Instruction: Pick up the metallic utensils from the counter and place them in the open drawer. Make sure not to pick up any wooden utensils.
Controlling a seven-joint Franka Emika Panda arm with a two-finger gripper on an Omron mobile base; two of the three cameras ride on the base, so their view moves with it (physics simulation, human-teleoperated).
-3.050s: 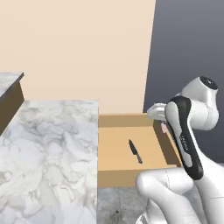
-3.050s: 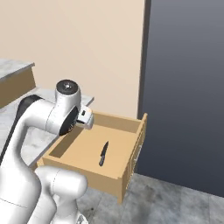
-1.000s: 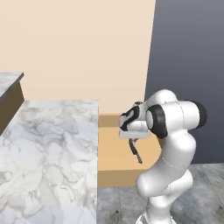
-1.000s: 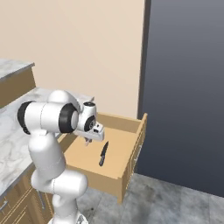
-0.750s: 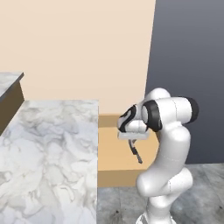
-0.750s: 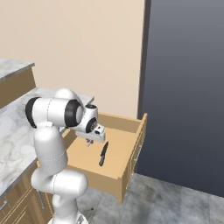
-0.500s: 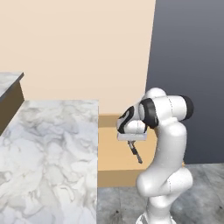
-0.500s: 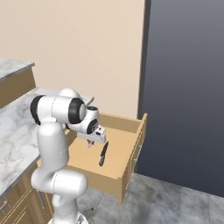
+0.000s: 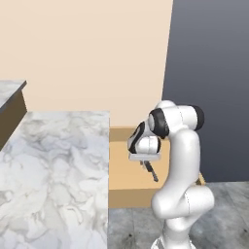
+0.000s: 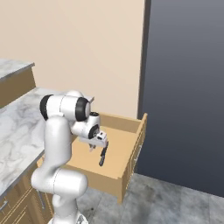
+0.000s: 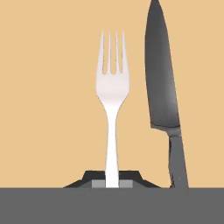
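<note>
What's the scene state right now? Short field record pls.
gripper: shut on the fork, over the drawer
fork: pale silver, held by its handle end, tines pointing away from the hand
knife: dark, lying flat on the drawer floor, beside the fork in the hand view
drawer: open, tan wood
counter: white-grey marble

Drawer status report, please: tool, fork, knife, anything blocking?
Tool shut on fork, over the open drawer. Knife already lies in drawer, beside the fork. Nothing in the way.
</note>
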